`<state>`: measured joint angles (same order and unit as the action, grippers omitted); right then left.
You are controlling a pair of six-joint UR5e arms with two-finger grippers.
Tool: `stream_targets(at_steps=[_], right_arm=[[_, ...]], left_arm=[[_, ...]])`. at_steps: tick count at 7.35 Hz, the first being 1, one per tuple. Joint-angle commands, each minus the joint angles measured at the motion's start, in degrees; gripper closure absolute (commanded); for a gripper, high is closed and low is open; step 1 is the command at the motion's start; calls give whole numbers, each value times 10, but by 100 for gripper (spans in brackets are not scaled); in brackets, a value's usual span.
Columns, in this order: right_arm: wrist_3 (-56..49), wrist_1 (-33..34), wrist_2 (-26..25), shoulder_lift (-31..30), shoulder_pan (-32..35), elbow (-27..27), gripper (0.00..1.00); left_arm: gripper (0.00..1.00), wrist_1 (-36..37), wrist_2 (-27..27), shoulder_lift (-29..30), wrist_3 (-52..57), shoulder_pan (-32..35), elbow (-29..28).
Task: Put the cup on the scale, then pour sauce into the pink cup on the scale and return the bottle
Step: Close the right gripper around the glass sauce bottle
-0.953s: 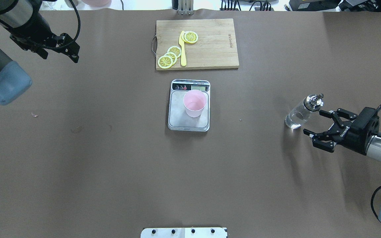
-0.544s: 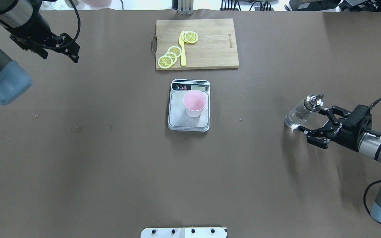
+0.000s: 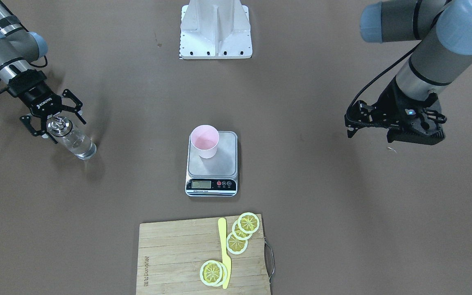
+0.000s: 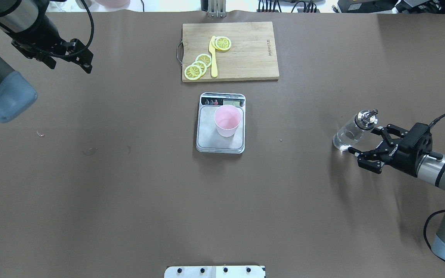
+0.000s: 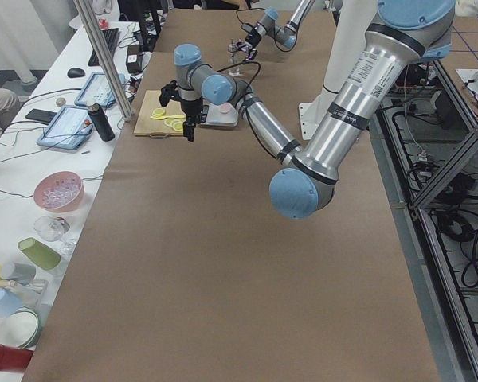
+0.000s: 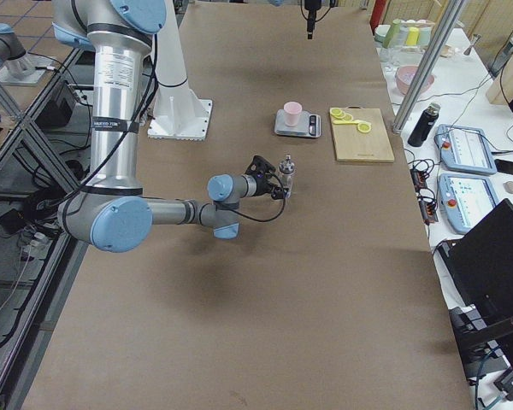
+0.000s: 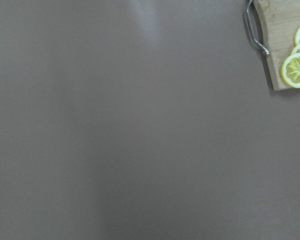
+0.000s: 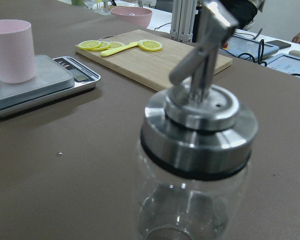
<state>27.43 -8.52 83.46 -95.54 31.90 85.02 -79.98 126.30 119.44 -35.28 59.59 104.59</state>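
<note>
The pale pink cup (image 4: 227, 120) stands upright on the grey scale (image 4: 208, 141) at the table's middle; both also show in the front view, cup (image 3: 205, 141) and scale (image 3: 228, 164). The clear glass bottle (image 4: 348, 134) with its metal spout cap stands on the table at the right and fills the right wrist view (image 8: 192, 165). I cannot make out the liquid in it. My right gripper (image 4: 366, 141) is open, its fingers spread close beside the bottle without gripping it. My left gripper (image 4: 85, 56) is open and empty, high over the far left of the table.
A wooden cutting board (image 4: 253, 50) with lemon slices and a yellow knife (image 4: 213, 58) lies beyond the scale; its corner shows in the left wrist view (image 7: 285, 55). The robot's white base plate (image 3: 215, 28) sits at the near table edge.
My right gripper has moved in toward the bottle, still open. The bottle, cup, scale and left arm have not moved.
</note>
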Motion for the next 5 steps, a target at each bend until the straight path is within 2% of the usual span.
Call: stream_targets(at_steps=[1,3,5], right_arm=[[3,-1,0,17,0,-12,5],[3,-38,-1,21,0,-37,5],[4,-42,-1,36,2,-49,5]], left_arm=[[2,0,0,0,0,0,0],[2,0,0,0,-1,3,0],[2,0,-1,0,0,4,1]])
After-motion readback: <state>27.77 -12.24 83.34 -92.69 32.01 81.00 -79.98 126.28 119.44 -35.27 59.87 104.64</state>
